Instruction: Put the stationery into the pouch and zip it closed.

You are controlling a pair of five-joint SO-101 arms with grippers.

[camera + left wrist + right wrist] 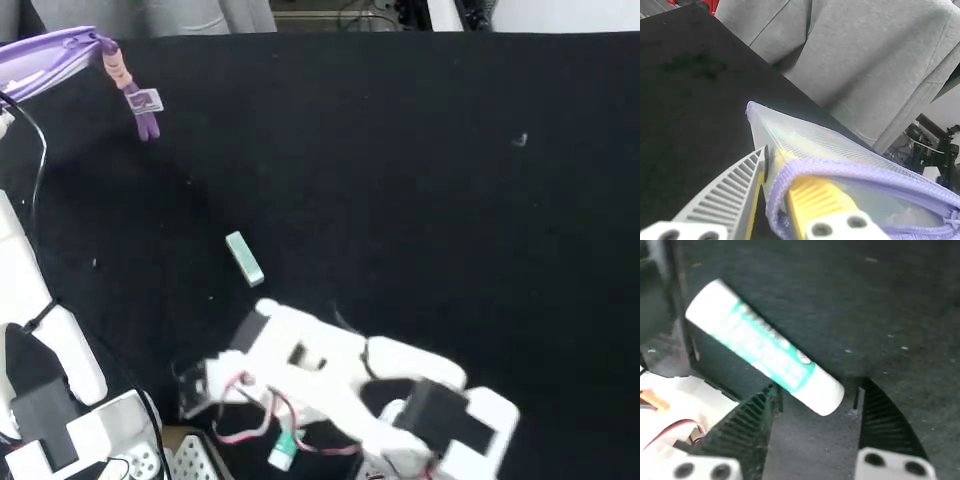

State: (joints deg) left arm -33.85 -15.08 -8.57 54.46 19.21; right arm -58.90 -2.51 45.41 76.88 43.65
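Clamping pouch (812, 140) (edge cropped): L gripper (773, 159)

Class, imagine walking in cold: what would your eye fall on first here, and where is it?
The purple-zipped pouch stands out first, held at the far left corner of the black table with the left gripper clamped on its rim. Next comes the white and green stick, lying on that table just ahead of the open right gripper.
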